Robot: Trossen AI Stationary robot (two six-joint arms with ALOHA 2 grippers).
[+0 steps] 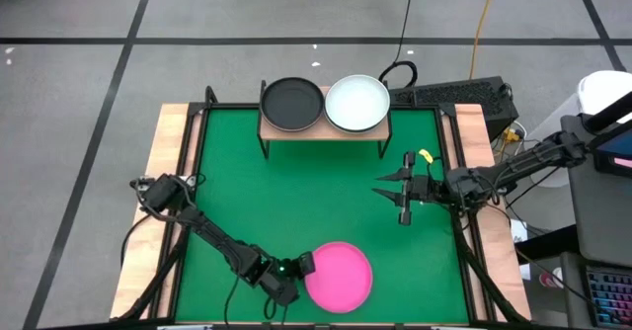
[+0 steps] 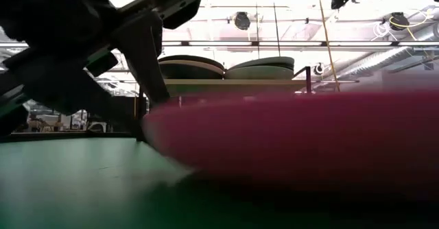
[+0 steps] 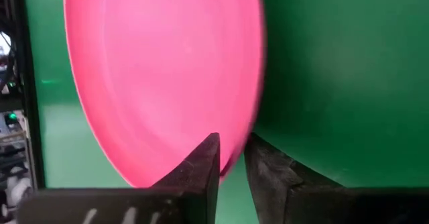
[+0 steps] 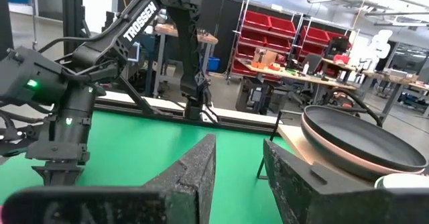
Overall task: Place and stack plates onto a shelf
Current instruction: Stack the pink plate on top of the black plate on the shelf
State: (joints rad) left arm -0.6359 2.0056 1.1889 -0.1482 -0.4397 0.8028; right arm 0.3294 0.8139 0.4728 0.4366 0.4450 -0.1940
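High view: we find a round magenta plate point(image 1: 339, 277) at the mat's six o'clock, its rim pinched by the left gripper point(image 1: 299, 274). Left wrist view confirms this. The right gripper point(image 1: 392, 194) hovers at three o'clock, fingers parted and empty.

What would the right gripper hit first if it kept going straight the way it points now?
Probably nothing on the mat: the right gripper, jaws open and empty, points across bare green mat toward the left arm. The shelf sits just off that line; depth is uncertain.

Green mat point(image 1: 296, 202) carries a magenta plate point(image 1: 339, 276) – shelf point(image 1: 322, 130) holds dark plate point(image 1: 291, 104), whitish plate point(image 1: 357, 103)
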